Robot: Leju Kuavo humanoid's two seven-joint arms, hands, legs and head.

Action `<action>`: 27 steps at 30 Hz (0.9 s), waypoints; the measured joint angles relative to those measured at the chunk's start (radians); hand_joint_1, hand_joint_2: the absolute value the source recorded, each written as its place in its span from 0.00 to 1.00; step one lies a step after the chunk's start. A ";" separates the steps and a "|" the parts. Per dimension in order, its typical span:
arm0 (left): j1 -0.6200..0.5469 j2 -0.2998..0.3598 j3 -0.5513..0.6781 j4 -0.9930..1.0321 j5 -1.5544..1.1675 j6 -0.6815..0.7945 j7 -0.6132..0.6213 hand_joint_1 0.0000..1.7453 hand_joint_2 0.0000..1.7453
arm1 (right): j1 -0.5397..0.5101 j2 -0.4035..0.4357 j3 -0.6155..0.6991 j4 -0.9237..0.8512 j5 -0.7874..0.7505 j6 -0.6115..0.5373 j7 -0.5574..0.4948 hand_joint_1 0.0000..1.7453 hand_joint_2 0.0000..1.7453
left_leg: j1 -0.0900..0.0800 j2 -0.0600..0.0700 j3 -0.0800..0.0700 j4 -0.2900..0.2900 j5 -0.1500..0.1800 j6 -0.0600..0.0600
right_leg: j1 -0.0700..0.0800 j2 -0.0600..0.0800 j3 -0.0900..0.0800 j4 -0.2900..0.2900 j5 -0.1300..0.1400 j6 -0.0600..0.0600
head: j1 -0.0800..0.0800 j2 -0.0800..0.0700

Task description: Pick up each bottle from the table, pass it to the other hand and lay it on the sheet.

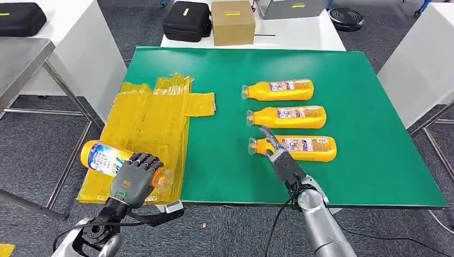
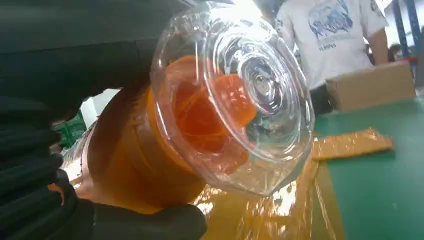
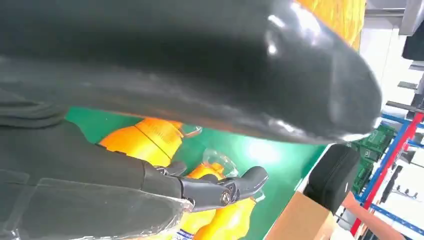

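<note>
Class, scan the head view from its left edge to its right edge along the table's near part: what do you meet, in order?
Bottle in the left hand → left hand → yellow sheet → right hand → nearest bottle on the table.

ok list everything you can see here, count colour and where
bottles on mat: three, orange, lying in a column on the green mat
held bottle: one, orange, over the sheet's near end
sheet: one, yellow plastic, table's left part
green mat: one, covering the table
cardboard box: one, brown, white table behind
black case: one, beside the box
person: one, white shirt, behind the table
left hand: grips the held bottle
right hand: fingers apart at the nearest bottle's neck
</note>
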 measured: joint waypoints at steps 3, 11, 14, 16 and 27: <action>-0.007 0.005 -0.009 0.020 0.000 -0.009 -0.003 1.00 1.00 | -0.001 0.000 0.000 0.000 -0.001 0.000 -0.001 0.00 0.00 | 0.000 0.000 0.000 0.000 0.000 0.000 | 0.000 0.000 0.000 0.000 0.000 0.000 | 0.000 0.000; -0.064 0.030 -0.039 0.119 0.074 -0.065 -0.062 1.00 1.00 | -0.025 0.004 0.000 0.016 -0.006 -0.002 -0.009 0.00 0.00 | 0.000 0.000 0.000 0.000 0.000 0.000 | 0.000 0.000 0.000 0.000 0.000 0.000 | 0.000 0.000; -0.097 0.034 -0.044 0.169 0.097 -0.079 -0.065 1.00 1.00 | -0.024 0.004 0.000 0.018 -0.006 -0.002 -0.016 0.00 0.00 | 0.000 0.000 0.000 0.000 0.000 0.000 | 0.000 0.000 0.000 0.000 0.000 0.000 | 0.000 0.000; -0.126 0.034 -0.047 0.207 0.103 -0.079 -0.061 1.00 1.00 | -0.023 0.004 0.000 0.018 -0.006 -0.002 -0.017 0.00 0.00 | 0.000 0.000 0.000 0.000 0.000 0.000 | 0.000 0.000 0.000 0.000 0.000 0.000 | 0.000 0.000; -0.304 -0.067 0.012 0.471 -0.002 0.008 0.114 1.00 1.00 | -0.010 0.020 -0.001 0.013 0.013 0.005 0.002 0.00 0.00 | 0.000 -0.001 0.000 0.000 0.000 0.000 | 0.000 0.000 0.000 0.000 0.000 0.000 | 0.000 0.000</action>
